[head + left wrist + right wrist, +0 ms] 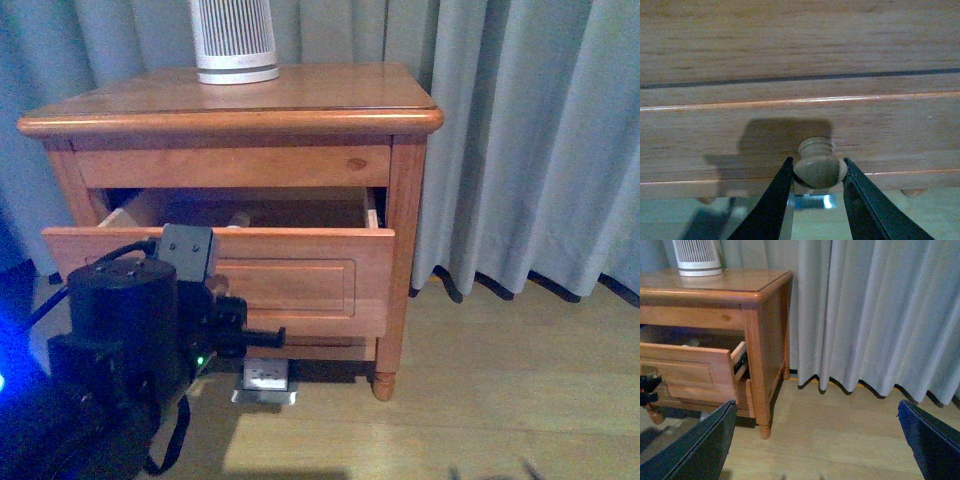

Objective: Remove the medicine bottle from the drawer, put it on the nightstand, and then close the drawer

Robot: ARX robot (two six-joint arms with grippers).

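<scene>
Curtain [530,140]: grey folds hanging to the wooden floor, at 3 o'clock of the cabinet.
Nightstand [320,95]: orange-brown; the near part of its top is bare.
Drawer [290,280]: the upper one, standing partly open, pale inside.
Ribbed cylinder [235,40]: white, upright toward 11 o'clock on the top.
Right gripper [816,402]: spread wide and holding nothing, out at 4 o'clock of the cabinet, well apart from it.
Left gripper [818,166]: narrowed onto the knob [820,167], a finger pressing each side.
Medicine bottle [237,217]: probably the pale sliver just behind the drawer front, near its 12 o'clock edge, though too little shows to be sure.
Handling: likely light, rigid and smooth, so prone to roll or slip. The best hold is across the body below the cap, with moderate squeeze.
Knob grip: the rounded wood could slide out of the fingers when the drawer is pushed shut.
</scene>
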